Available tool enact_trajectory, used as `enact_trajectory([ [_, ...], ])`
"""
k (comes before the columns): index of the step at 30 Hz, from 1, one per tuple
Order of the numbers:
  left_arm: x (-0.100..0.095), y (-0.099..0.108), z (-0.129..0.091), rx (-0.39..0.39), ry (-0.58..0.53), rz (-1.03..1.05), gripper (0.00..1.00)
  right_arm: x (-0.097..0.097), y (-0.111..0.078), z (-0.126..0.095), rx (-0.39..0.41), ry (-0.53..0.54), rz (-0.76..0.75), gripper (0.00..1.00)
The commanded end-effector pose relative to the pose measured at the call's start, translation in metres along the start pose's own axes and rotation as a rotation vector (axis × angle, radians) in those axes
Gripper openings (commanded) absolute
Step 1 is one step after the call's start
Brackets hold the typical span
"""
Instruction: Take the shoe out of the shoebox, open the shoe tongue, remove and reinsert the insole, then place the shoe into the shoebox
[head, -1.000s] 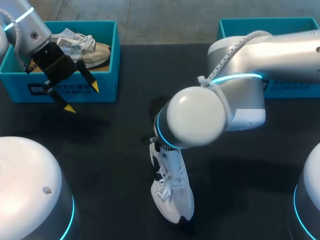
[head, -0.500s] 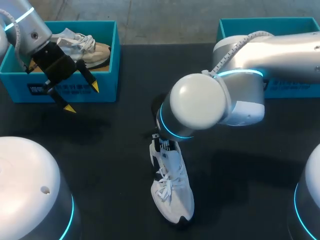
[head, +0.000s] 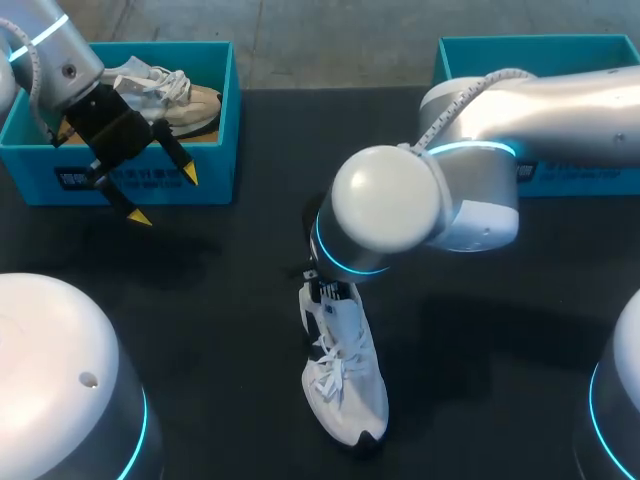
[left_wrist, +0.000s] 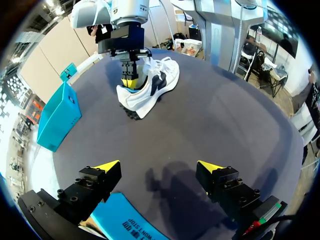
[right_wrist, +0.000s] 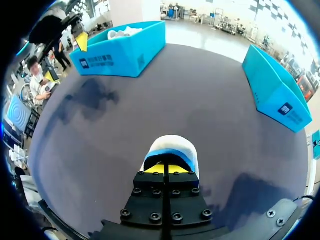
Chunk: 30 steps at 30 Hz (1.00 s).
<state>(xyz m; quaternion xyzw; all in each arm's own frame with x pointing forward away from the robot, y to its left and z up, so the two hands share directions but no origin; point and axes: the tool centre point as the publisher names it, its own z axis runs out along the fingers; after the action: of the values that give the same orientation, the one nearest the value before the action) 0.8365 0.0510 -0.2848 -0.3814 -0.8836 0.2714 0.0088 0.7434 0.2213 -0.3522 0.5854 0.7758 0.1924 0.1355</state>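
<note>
Risk of tipping or dragging the white shoe (head: 345, 385), lying near the middle of the bench's near edge, through a crooked pull by the right gripper (right_wrist: 166, 169): fingers pressed together, tips down at the blue lining (right_wrist: 167, 154) of the heel opening, unclear whether pinching anything. Could slip off empty. No steadying from the left gripper (head: 165, 196), wide open, holding nothing, by the shoebox (head: 215, 165) at the far-left corner.
</note>
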Motion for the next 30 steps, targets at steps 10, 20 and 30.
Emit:
enact_trajectory([
  [10,0.000,0.001,-0.001,-0.001,0.005,0.000,1.00,-0.005,-0.006,0.021,0.010,-0.002,0.010,0.00],
  [20,0.000,0.001,-0.001,-0.001,0.005,0.000,1.00,-0.006,-0.005,0.032,0.013,0.002,0.013,0.00],
  [30,0.000,0.001,-0.001,-0.001,0.005,0.000,1.00,-0.006,-0.012,0.047,0.081,-0.006,0.007,0.00],
])
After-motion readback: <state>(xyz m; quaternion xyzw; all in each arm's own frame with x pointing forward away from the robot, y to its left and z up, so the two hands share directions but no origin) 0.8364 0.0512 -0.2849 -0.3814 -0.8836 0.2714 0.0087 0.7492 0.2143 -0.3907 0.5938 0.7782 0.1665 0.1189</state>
